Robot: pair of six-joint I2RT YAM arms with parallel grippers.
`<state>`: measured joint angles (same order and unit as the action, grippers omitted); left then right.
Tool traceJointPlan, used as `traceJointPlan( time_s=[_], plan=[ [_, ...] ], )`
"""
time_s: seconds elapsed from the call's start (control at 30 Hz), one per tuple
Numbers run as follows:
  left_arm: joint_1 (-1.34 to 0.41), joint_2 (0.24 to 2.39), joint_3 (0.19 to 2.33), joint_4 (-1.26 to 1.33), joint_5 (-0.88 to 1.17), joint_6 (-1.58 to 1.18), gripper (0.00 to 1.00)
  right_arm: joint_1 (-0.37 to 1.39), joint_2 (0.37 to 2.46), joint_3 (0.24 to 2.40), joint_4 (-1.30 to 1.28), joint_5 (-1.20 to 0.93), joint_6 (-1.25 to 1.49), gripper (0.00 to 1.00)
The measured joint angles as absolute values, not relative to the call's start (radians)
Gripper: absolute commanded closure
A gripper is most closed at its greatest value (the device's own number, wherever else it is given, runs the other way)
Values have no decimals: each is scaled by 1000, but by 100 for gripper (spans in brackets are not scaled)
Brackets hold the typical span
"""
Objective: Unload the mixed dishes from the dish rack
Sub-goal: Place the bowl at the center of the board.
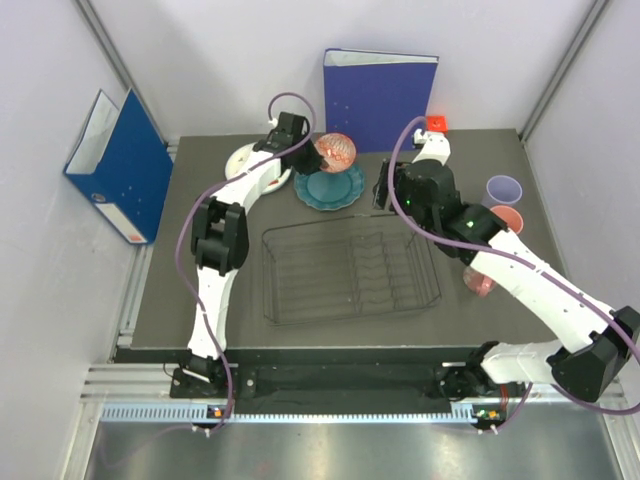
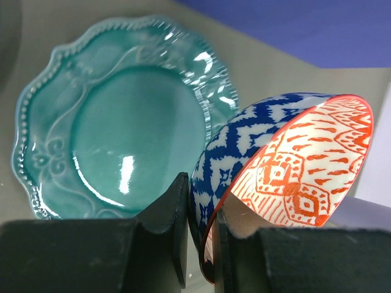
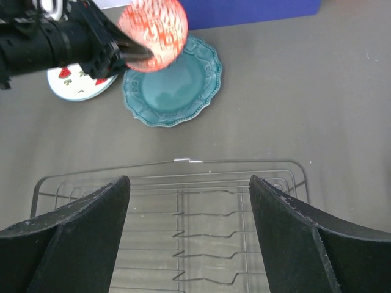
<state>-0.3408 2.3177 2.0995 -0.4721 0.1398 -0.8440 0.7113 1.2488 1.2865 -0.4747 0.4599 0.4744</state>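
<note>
Patterned bowl (image 2: pixel 287 165) hangs tilted, rim pinched in my left tool (image 2: pixel 201 213); I'd level it, then lower gently onto the teal plate (image 2: pixel 122 128). My right tool (image 3: pixel 189 183) is spread wide.

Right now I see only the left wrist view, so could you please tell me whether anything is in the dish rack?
Observer: No, the dish rack shows only bare wire from above.
Operator: Thank you. Where is the right gripper?
Observer: The right gripper hangs open and empty over the rack.
Operator: Is anything beside the teal plate?
Observer: Yes, a white plate lies left of the teal plate, partly hidden by the left arm holding the bowl.
</note>
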Motion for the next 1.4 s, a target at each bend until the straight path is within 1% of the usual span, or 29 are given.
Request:
traceJointPlan(
  time_s=[0.4,0.73,1.0,1.03,1.13,1.17,1.3,1.37,1.4],
  plan=[
    [-340,2365,2060,-480,146,-891,100,689,1243,1256,-437,418,472,22],
    [-313,2366,1973,-483,146,-915,100,684,1244,1250,-430,397,473,22],
    [-302,2366,1967,-484,146,-919,100,684,1244,1249,-429,390,476,22],
    [-301,2366,1967,-484,147,-920,98,684,1244,1248,-429,390,476,22],
    [-300,2366,1967,-484,158,-923,84,683,1244,1239,-425,390,476,22],
    [-300,2366,1967,-483,163,-925,74,682,1244,1237,-425,390,476,22],
    [-300,2372,1967,-478,183,-930,55,680,1244,1235,-425,389,476,23],
    [-299,2374,1967,-476,191,-934,49,678,1244,1235,-425,389,476,22],
    [-299,2374,1967,-473,194,-937,44,677,1244,1235,-425,389,476,22]
  ],
)
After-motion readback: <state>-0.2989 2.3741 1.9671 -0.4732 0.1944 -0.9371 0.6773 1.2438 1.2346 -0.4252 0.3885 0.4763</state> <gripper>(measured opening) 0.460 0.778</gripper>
